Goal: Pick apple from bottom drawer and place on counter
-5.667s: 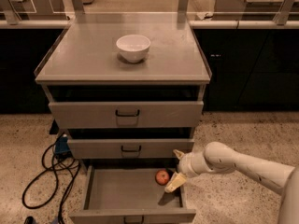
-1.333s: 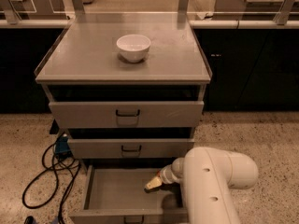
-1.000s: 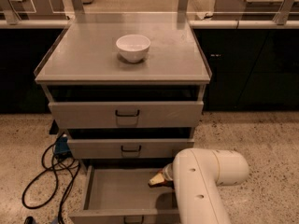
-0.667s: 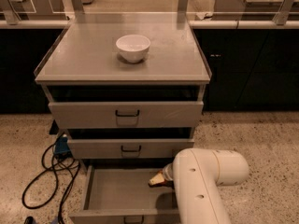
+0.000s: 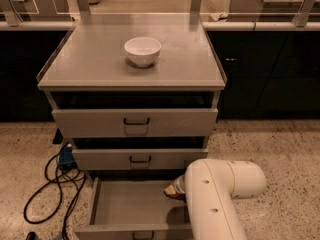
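The bottom drawer [image 5: 129,206] is pulled open at the foot of the grey cabinet, and its flat floor shows. My gripper [image 5: 173,190] is down inside the drawer at its right back corner, seen as a beige tip poking out from my thick white arm [image 5: 220,194]. The apple is not plainly in view. A small dark reddish bit shows just under the gripper's tip, and I cannot tell whether it is the apple. The arm hides the drawer's right side. The counter [image 5: 95,64] is the cabinet's flat grey top.
A white bowl [image 5: 142,50] stands on the counter near its middle back. Two upper drawers [image 5: 135,122] are slightly ajar. Black cables [image 5: 50,186] and a blue box lie on the speckled floor at the left. A pale ledge [image 5: 255,25] with posts runs behind.
Several seconds ago the arm reached in from the right and the apple lay in plain view beside the gripper. Now the arm bulks over the drawer's right side and covers that spot.
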`<state>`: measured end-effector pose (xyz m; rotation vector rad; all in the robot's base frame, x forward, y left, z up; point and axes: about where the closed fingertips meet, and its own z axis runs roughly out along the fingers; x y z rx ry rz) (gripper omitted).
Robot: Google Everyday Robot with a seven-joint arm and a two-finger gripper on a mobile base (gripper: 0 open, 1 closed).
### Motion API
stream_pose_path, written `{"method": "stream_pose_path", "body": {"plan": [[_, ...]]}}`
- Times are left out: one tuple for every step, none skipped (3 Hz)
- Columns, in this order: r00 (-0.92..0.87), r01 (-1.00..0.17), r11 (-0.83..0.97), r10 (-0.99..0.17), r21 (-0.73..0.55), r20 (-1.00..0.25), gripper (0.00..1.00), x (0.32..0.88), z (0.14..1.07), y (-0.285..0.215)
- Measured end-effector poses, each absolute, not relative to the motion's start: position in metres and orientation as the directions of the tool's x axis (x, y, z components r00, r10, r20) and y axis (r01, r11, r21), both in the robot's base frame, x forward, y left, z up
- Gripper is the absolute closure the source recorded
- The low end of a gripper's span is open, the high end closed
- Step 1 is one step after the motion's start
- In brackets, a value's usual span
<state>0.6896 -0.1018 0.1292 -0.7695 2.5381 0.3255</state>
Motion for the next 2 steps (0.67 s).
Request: {"method": "stream_pose_path", "body": {"plan": [[-0.735,-0.573,0.815,-0.462,0.089,-0.496,0.65,0.6896,0.1292,-0.1018],[-0.735,-0.573,0.815,-0.462,0.089,-0.496,0.89,0.6896,0.1292,-0.1018]]}}
